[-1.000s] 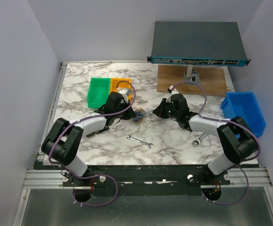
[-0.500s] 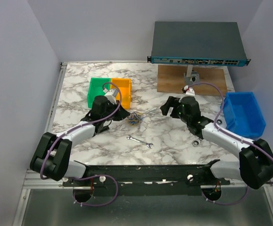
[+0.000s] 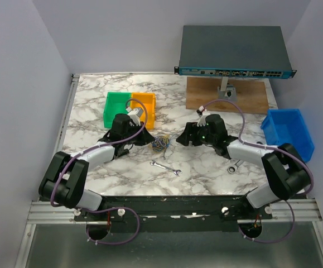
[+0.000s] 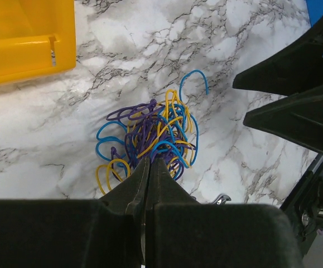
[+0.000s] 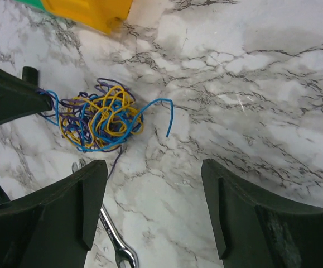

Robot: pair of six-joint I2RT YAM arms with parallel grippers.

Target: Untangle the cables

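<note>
At the middle of the surface (image 3: 206, 170), near-right of the yellow bin (image 3: 143, 106), the cables (image 3: 160, 142) lie as one knotted ball of blue, yellow and purple. On its left side the left tool (image 4: 148, 162) is pressed together, apparently pinching a strand to anchor the ball. Just right of it the right tool (image 5: 153, 167) is spread, facing a loose blue end (image 5: 169, 118), likely its next hold.
</note>
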